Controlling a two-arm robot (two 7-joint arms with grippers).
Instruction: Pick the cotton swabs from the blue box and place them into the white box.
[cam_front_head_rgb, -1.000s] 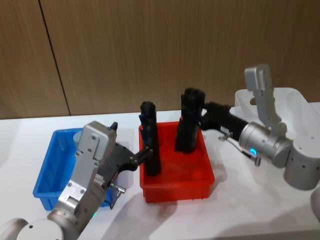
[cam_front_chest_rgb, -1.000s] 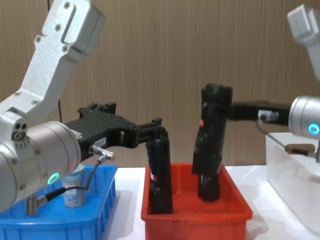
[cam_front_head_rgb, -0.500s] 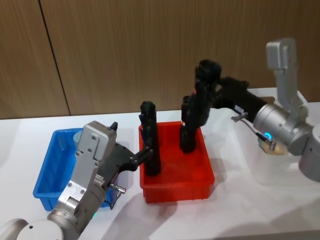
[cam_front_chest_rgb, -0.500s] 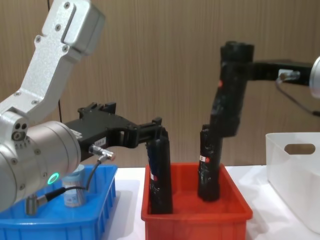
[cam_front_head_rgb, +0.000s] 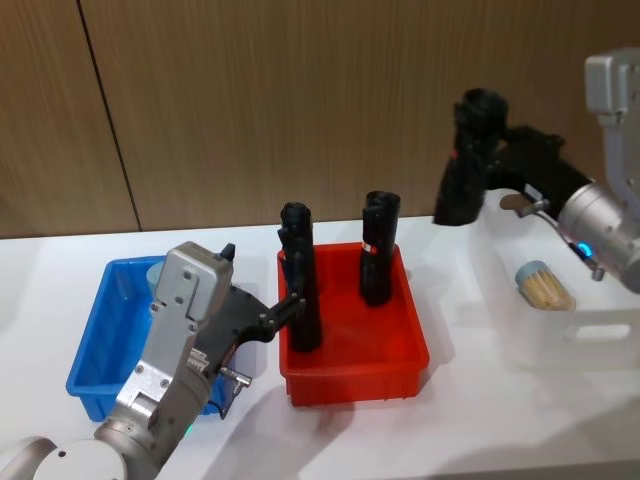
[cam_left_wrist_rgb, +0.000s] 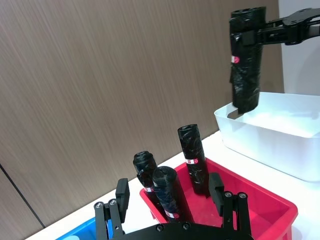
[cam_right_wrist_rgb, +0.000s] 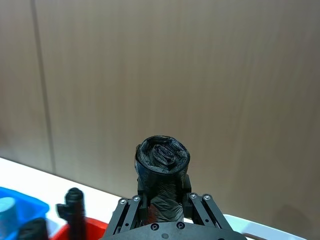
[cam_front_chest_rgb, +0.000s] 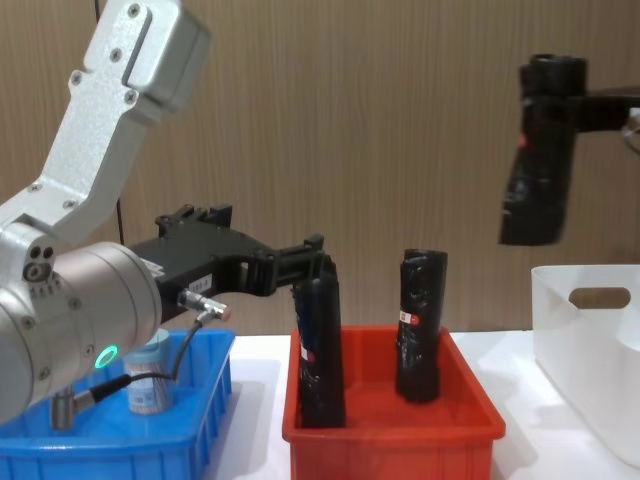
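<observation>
Black roll (cam_front_chest_rgb: 537, 150) hangs high in the right gripper (cam_front_head_rgb: 478, 160), jaws clenched on its upper part; it's tilted a bit, just above the near-left rim of the white box (cam_front_chest_rgb: 590, 345). In the left wrist view its lower end sits over the box's corner. One jar of cotton swabs (cam_front_head_rgb: 545, 285) lies on its side inside the white box w/ stick ends showing. Another jar (cam_front_chest_rgb: 147, 378), pale lid up, stands in the blue box (cam_front_head_rgb: 100, 345) at the desk's left, partly hidden behind the left arm. Left gripper (cam_front_chest_rgb: 310, 262) is at the red bin (cam_front_head_rgb: 352, 350), btwn the two boxes, by the top of a standing black roll (cam_front_chest_rgb: 320, 350); its jaws are open, not gripping it. A 2nd roll (cam_front_chest_rgb: 418, 325) stands upright further right in that bin.
</observation>
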